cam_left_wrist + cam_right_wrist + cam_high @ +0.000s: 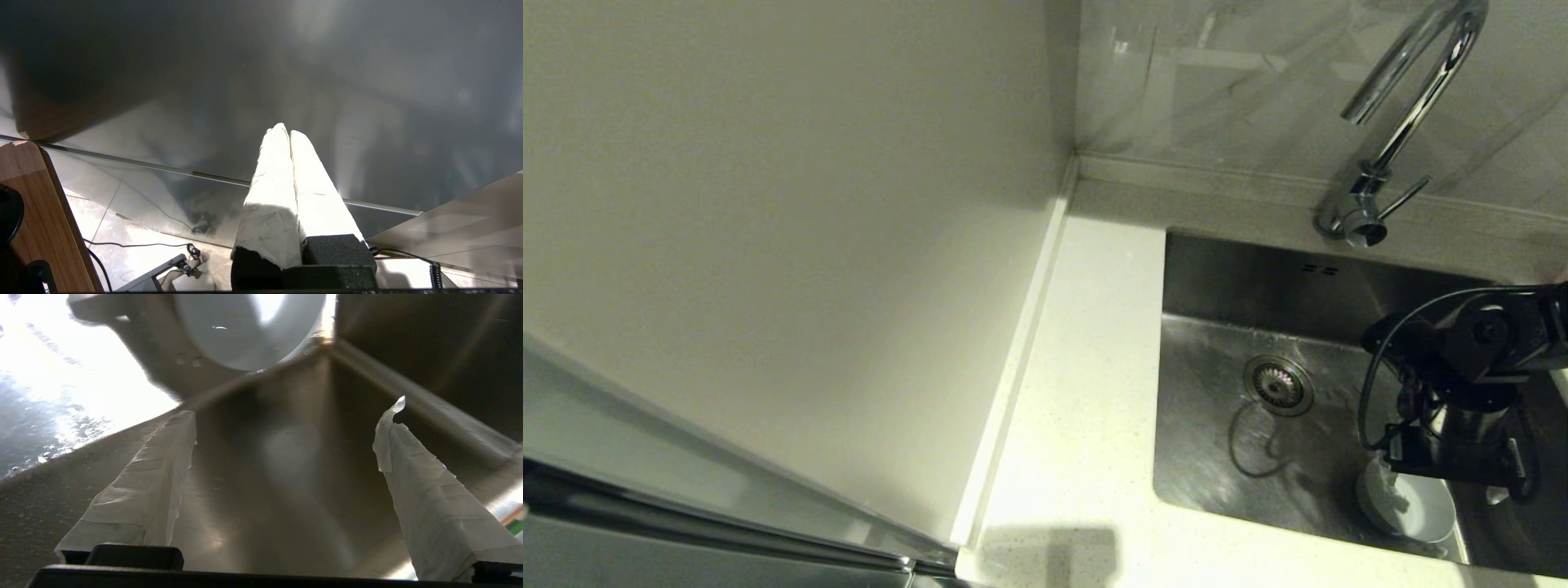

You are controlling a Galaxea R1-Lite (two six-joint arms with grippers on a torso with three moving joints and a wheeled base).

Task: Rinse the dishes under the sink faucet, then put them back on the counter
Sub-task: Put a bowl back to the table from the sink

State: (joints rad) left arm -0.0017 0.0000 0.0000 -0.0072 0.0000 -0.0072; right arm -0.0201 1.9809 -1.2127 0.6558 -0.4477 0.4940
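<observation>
A pale grey bowl [1421, 510] lies in the front right corner of the steel sink [1209, 457]. My right gripper [1437, 482] reaches down into the basin just over and beside that bowl. In the right wrist view the right gripper [291, 410] is open, nothing is between its taped fingers [155, 473], and the bowl [245, 326] sits beyond them against the sink wall. The chrome faucet [1409, 114] stands at the back with no water visible. The pink and yellow bowls are out of view. My left gripper [286, 131] is shut and empty, parked away from the sink.
The white speckled counter [1078, 392] runs along the sink's left side, with a plain white upright panel [768, 204] beyond its raised rim. The strainer drain [1278, 384] sits mid-basin. The faucet's side lever [1405, 198] points right. Water droplets cover the sink floor [49, 416].
</observation>
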